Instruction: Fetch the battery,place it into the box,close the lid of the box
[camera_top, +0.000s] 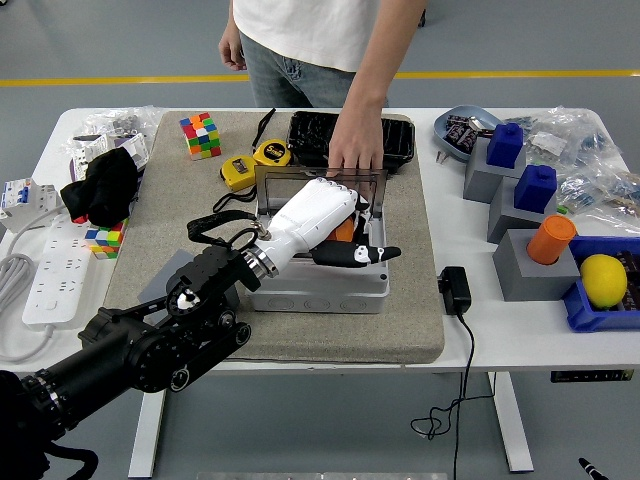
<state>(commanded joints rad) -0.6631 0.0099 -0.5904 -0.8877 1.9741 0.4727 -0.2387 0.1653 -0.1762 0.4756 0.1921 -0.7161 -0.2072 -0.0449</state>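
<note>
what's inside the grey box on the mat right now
The robot's left hand reaches into the grey box, and something orange shows beneath its fingers. The hand covers most of the interior, so what else lies inside cannot be seen. A person's hand touches the raised lid.
</note>
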